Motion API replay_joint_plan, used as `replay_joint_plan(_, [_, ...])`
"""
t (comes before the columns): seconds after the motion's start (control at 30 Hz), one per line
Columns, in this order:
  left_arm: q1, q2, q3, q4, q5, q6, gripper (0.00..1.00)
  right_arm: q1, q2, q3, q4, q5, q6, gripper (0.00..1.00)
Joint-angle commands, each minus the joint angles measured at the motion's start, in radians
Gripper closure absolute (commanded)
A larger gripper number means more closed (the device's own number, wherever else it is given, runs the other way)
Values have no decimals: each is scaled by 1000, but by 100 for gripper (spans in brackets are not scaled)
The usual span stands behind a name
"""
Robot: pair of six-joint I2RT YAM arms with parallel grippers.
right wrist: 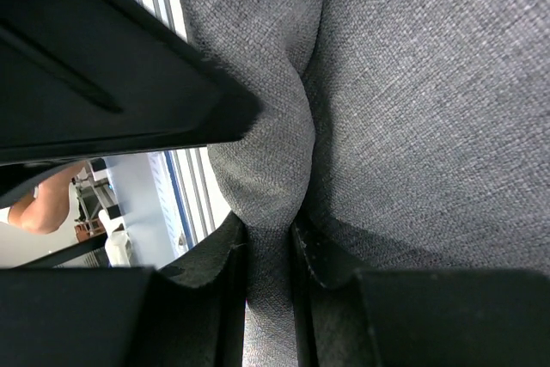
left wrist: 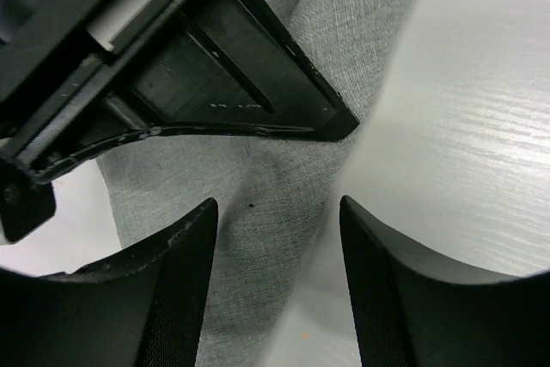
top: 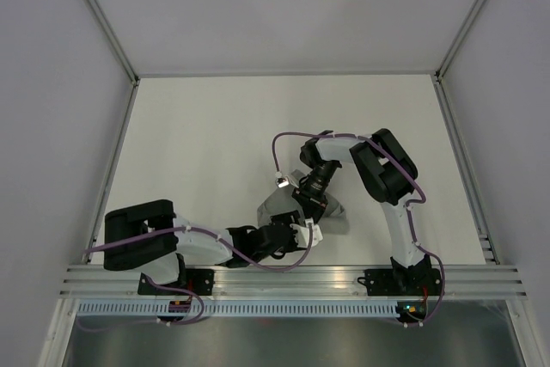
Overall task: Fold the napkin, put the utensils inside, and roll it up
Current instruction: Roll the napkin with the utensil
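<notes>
Napkin: grey cloth, lies bunched on the white table at the near-ctr, just ahead of the alu rail where both arm bases are bolted. From the top view only 2 grey bits show, L and R of the grippers; the rest is hidden under them. Its shape can't be told from there.

R gripper: jaws nearly together, pinching a raised ridge of the napkin btwn its fingers. The cloth bulges up into a rounded fold just above the pinch, and more fabric fills the right of that wrist view. In the top view the R gripper sits over the middle of the cloth, w/ its arm arching back and then down to it.

L gripper: jaws wide, holding nothing. The fingers straddle a strip of napkin, w/ bare table to the right of the cloth edge. Whether the tips touch the fabric can't be told. Just beyond them the R gripper's black body presses on the cloth. Top view: the L gripper is at the napkin's near side, close beside the R one, its arm stretched low along the rail.

Purple cables run along both arms.
</notes>
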Motion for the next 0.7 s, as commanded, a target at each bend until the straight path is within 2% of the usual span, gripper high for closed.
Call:
replay_joint_plan(0.0, [2, 49, 25, 96, 16, 71, 36, 0, 76, -23, 170, 250, -46, 84])
replay_joint_plan(0.13, [11, 109, 33, 99, 39, 73, 37, 0, 85, -17, 166, 250, -46, 84])
replay_joint_plan(0.23, [30, 124, 36, 79, 67, 47, 44, 0, 87, -14, 164, 250, -45, 84])
replay_joint_plan(0.27, [36, 127, 39, 65, 77, 36, 54, -3, 87, -12, 164, 250, -45, 83])
replay_joint_plan(0.37, [53, 148, 52, 19, 105, -10, 72, -2, 87, -12, 161, 249, -48, 81])
replay_joint_plan(0.43, [56, 164, 65, -15, 117, -42, 79, -2, 87, -14, 161, 246, -51, 80])
replay_joint_plan(0.47, [57, 178, 69, -25, 125, -54, 86, -2, 85, -15, 161, 246, -51, 79])
replay_joint_plan(0.57, [62, 192, 88, -67, 162, -104, 98, -2, 81, -26, 161, 240, -55, 74])
replay_joint_plan(0.67, [76, 192, 83, -73, 202, -142, 98, -5, 59, -40, 172, 232, -52, 65])
